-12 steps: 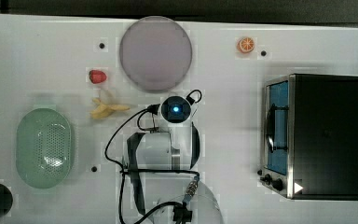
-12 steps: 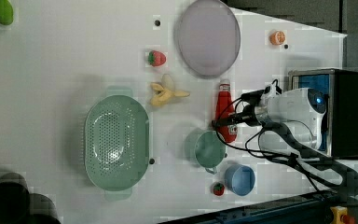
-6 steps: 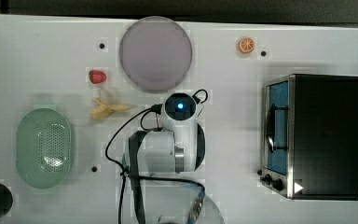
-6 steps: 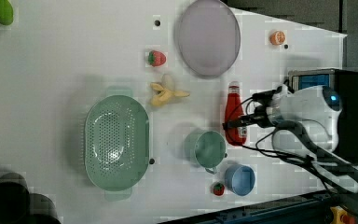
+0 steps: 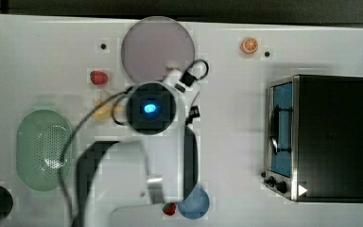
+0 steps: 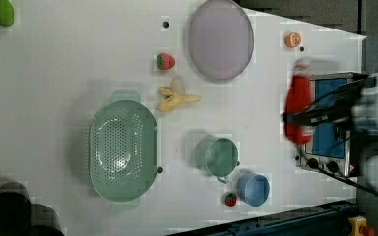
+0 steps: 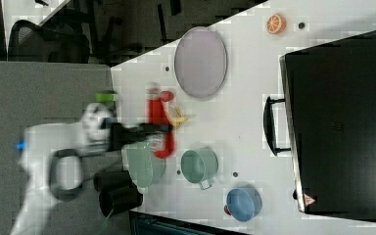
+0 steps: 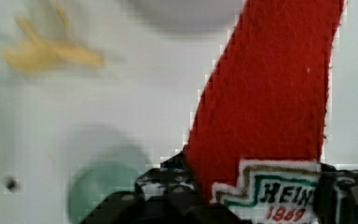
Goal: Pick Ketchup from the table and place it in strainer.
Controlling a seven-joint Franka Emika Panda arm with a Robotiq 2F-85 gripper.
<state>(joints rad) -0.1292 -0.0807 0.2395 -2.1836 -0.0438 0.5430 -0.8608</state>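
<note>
Since the gripper (image 6: 295, 118) is clamped around the middle of the Ketchup (image 6: 298, 105), holding it in the air well apart from the strainer (image 6: 123, 150), a fast swing across the table (image 6: 69, 73) could let the bottle slip and drop short

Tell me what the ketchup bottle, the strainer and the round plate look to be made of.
Ketchup bottle: in the wrist view its red surface looks fuzzy and matte, perhaps fabric or felt rather than glossy plastic; printed label. Strainer: pale green plastic, probably, with moulded holes and a soft glare on its bottom. Plate: smooth grey-lilac, matte; plastic or ceramic, hard to tell.
</note>
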